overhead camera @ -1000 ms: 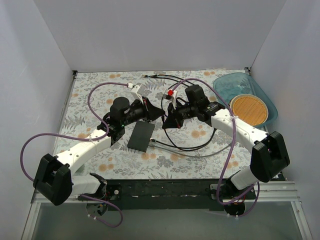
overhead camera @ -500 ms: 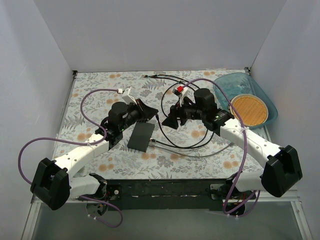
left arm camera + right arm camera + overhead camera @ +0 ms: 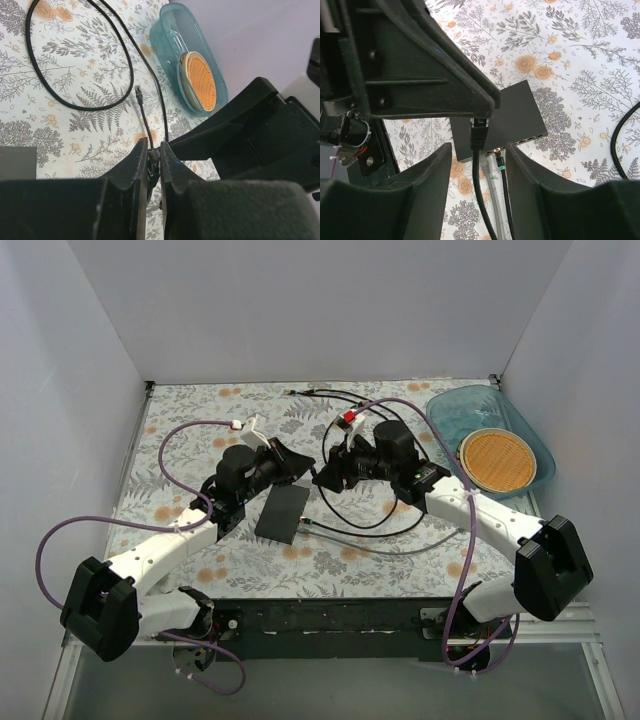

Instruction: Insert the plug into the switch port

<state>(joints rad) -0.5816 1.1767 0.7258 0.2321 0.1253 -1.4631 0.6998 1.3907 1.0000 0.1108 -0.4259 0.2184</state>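
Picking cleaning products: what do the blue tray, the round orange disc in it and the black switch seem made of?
Blue tray: likely plastic, glossy, since it is translucent teal. Orange disc: probably woven fibre or straw, matte, with a fine mesh texture and pale rim. Switch: matte black with no shine; plastic or painted metal, cannot tell.
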